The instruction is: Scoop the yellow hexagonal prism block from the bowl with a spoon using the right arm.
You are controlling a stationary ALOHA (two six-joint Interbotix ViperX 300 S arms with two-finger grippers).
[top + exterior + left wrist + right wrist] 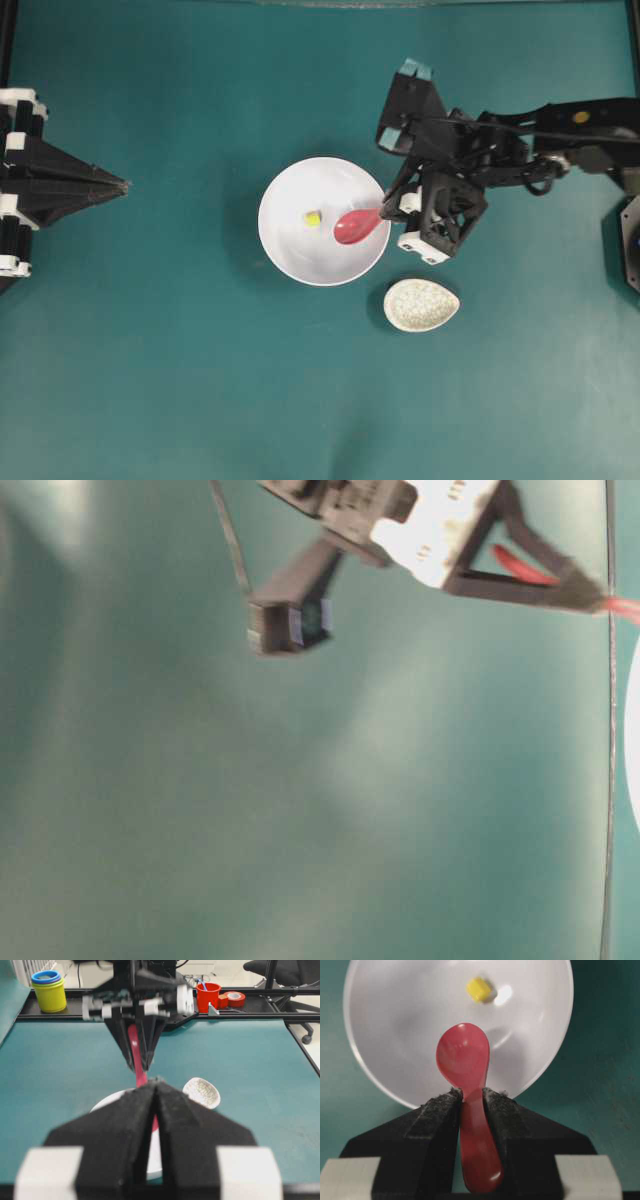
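Pink-red spoon (465, 1085) sits clenched by its handle in the right claw (470, 1096), scoop over the white bowl (290, 250). Yellow block (313, 217) lies inside the bowl, apart from the scoop. Left claw (125, 184), well away above the table (180, 380), looks pinched together, though its wrist view is blurred.

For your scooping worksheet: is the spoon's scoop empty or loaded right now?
Empty. The spoon shows a bare pink-red scoop, while the yellow block lies apart from it on the bowl floor.

glossy pink-red spoon (465, 1060), glossy white bowl (390, 1020), speckled dish (421, 304)
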